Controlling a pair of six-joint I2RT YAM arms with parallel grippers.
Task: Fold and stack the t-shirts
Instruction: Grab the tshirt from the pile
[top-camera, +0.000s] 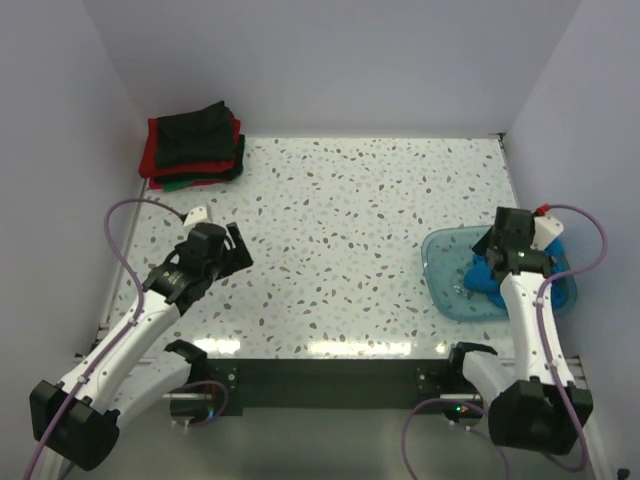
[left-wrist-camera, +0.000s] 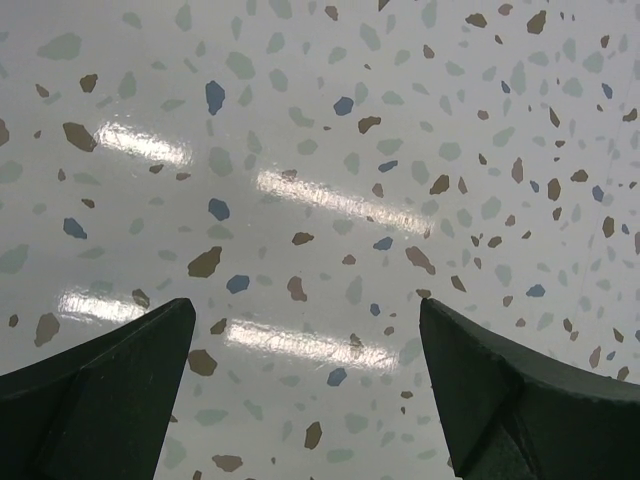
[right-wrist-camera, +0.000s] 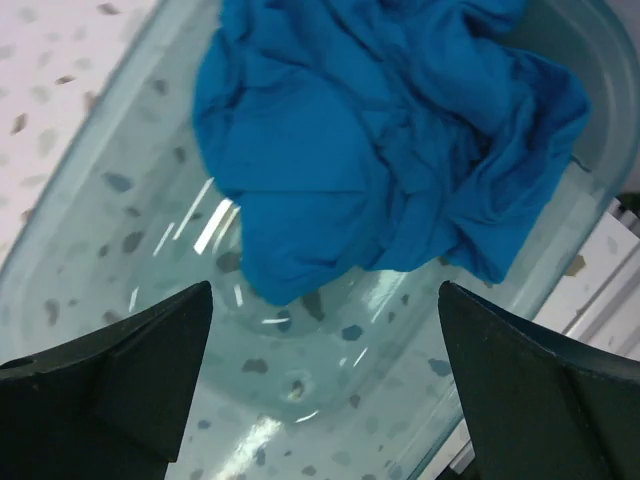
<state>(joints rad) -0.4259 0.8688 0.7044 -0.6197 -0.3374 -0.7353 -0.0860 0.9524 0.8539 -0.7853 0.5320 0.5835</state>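
Observation:
A crumpled bright blue t-shirt (right-wrist-camera: 390, 140) lies inside the translucent blue-green tub (top-camera: 450, 295) at the right of the table; it also shows in the top view (top-camera: 484, 274). My right gripper (right-wrist-camera: 325, 330) hangs open just above the tub, the shirt ahead of its fingertips, nothing between the jaws. It shows in the top view (top-camera: 508, 238) too. A stack of folded dark green/black and red t-shirts (top-camera: 195, 145) sits at the far left corner. My left gripper (left-wrist-camera: 305, 350) is open and empty over bare speckled tabletop, also seen in the top view (top-camera: 238, 245).
White walls close in the table on the left, back and right. The tub's rim (right-wrist-camera: 560, 270) lies close to the table's right edge. The speckled tabletop (top-camera: 350, 230) stretches between the stack and the tub.

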